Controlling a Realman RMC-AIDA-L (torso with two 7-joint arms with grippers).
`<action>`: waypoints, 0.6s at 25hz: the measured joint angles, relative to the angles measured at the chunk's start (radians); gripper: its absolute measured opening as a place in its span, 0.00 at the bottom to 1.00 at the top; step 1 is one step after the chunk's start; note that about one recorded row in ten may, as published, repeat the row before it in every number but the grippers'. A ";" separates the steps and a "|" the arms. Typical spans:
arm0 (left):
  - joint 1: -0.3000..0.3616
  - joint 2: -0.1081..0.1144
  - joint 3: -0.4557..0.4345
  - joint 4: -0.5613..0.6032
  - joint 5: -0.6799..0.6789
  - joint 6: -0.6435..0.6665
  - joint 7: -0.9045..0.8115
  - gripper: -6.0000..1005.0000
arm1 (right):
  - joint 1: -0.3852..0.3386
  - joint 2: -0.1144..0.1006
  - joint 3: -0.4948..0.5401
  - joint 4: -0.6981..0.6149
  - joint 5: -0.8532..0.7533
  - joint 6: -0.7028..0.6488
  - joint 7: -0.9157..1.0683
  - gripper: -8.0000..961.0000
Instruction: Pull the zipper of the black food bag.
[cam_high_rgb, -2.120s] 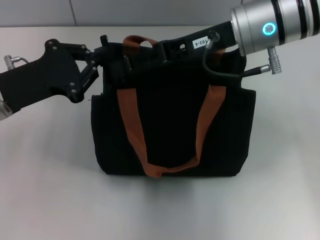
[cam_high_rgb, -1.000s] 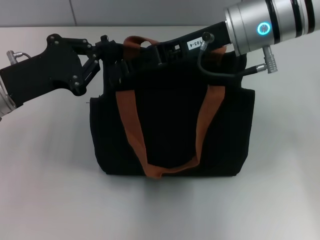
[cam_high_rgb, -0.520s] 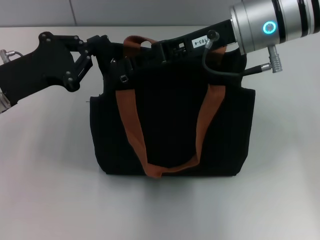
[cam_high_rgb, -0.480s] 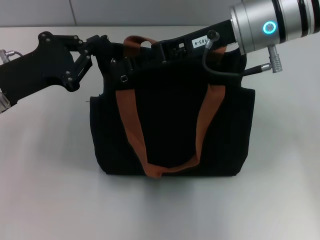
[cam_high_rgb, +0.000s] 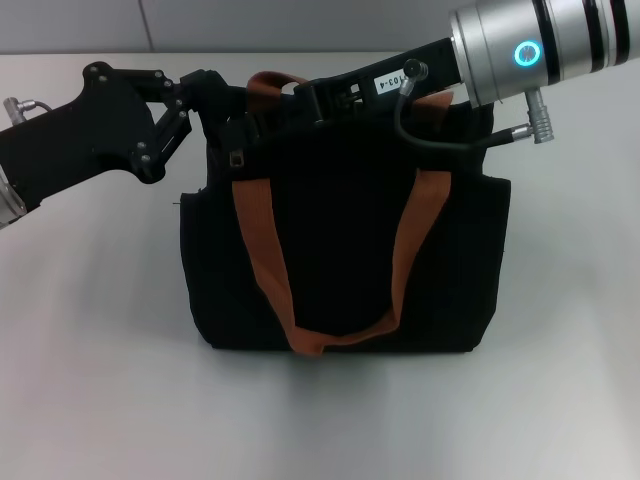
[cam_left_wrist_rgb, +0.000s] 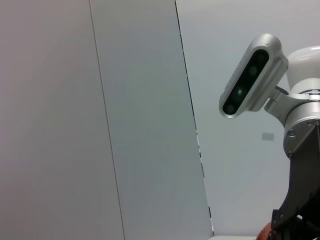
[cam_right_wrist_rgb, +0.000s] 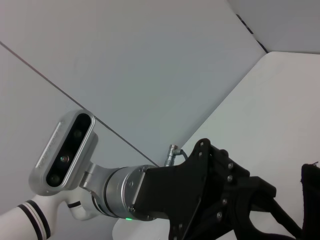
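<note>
Surroundings only — tabletop and back wall.

You have a plain off-white table (cam_high_rgb: 90, 330) filling most of the head view, matte, with soft shadow pooled on it near the middle. Behind its far edge runs a pale grey wall (cam_high_rgb: 250, 22), split by a thin dark vertical seam left of centre. From the left wrist view you see the same wall as broad flat panels (cam_left_wrist_rgb: 145, 115) divided by narrow dark joints — one panel a shade darker than its neighbours. The right wrist view gives you the wall panels again (cam_right_wrist_rgb: 150, 60), one slim diagonal joint crossing them, and a bare pale stretch of the table (cam_right_wrist_rgb: 280, 115).
</note>
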 joint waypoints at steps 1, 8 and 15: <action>-0.001 0.000 -0.001 0.000 0.000 0.001 0.000 0.02 | 0.000 0.000 0.000 0.000 0.000 0.000 0.000 0.47; -0.002 0.000 -0.008 0.001 0.000 0.002 0.000 0.02 | 0.000 0.002 -0.025 0.000 0.001 0.003 0.004 0.44; -0.002 0.000 -0.007 0.001 0.000 0.002 0.000 0.02 | -0.007 0.004 -0.032 0.008 0.002 0.029 0.004 0.33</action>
